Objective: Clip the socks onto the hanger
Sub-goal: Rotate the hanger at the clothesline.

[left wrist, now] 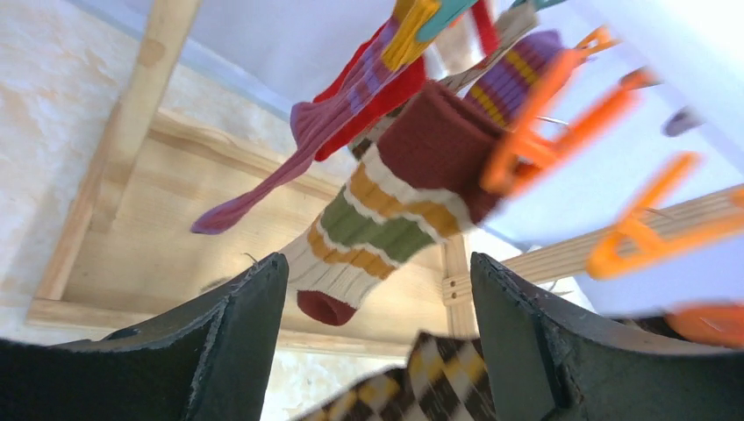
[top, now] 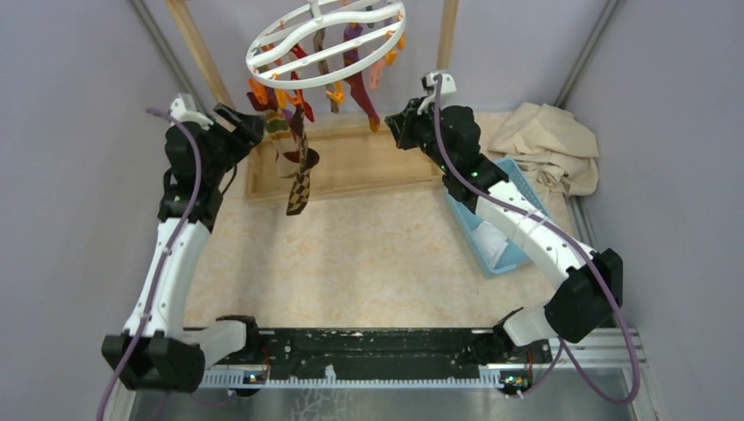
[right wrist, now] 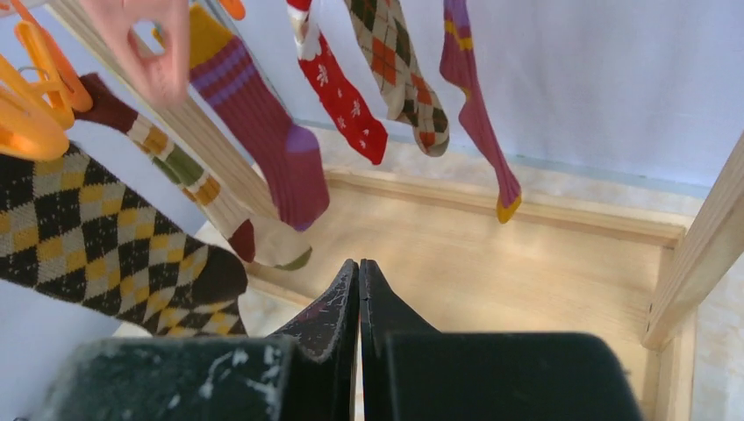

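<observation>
At the 12 o'clock edge of the overhead view, the hanger (top: 326,39) hangs with socks (top: 300,186) dangling below. The left gripper (top: 246,123), fingers spread and empty, sits off the ring's 8 o'clock side, nearer the socks than the right gripper (top: 397,118), pressed shut on nothing at 4 o'clock. From the left wrist, a striped sock (left wrist: 386,210) slants from 2 o'clock down to 7 o'clock. Its orange peg (left wrist: 526,140) is blurred and probably grips. The hanger's top is cut off.
</observation>
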{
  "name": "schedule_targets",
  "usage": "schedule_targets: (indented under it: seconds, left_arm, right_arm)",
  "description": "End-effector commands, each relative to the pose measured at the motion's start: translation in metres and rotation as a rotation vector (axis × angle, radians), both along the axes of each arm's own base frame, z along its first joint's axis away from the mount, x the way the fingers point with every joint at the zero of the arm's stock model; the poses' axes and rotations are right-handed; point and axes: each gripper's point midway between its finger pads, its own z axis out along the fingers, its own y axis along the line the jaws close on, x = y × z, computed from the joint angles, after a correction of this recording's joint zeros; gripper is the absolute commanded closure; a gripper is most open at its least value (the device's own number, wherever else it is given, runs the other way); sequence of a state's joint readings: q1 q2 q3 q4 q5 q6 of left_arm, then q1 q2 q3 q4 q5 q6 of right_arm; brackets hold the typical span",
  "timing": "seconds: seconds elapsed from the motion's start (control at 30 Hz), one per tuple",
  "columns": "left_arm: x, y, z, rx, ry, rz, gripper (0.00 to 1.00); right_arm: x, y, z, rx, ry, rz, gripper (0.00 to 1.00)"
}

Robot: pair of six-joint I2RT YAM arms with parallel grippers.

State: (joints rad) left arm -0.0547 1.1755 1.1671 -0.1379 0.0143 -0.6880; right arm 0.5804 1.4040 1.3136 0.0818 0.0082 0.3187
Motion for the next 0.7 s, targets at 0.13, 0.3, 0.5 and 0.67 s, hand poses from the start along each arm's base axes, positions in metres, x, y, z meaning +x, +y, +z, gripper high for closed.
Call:
schedule_targets:
  seconds: [0.13, 0.3, 0.5, 0.67]
  left_arm:
    - [-0.081, 0.011, 0.082, 0.035, -0.255, 0.028, 0.21]
    - [-0.092, -0.035, 0.1, -0.047, -0.338, -0.219, 0.21]
    - [-0.081, -0.097, 0.1, -0.083, -0.364, -0.448, 0.19]
    - [-0.079, -0.159, 0.094, -0.117, -0.35, -0.589, 0.19]
  right_arm:
    - [-0.003, 0.004, 0.01, 0.037, -0.037, 0.019, 0.95]
    - [-0.008, 0.0, 0.009, 0.042, -0.04, 0.015, 0.81]
    - [-0.018, -0.007, -0.001, 0.037, -0.025, 0.015, 0.75]
    - [-0.024, -0.016, -0.012, 0.029, -0.012, -0.013, 0.74]
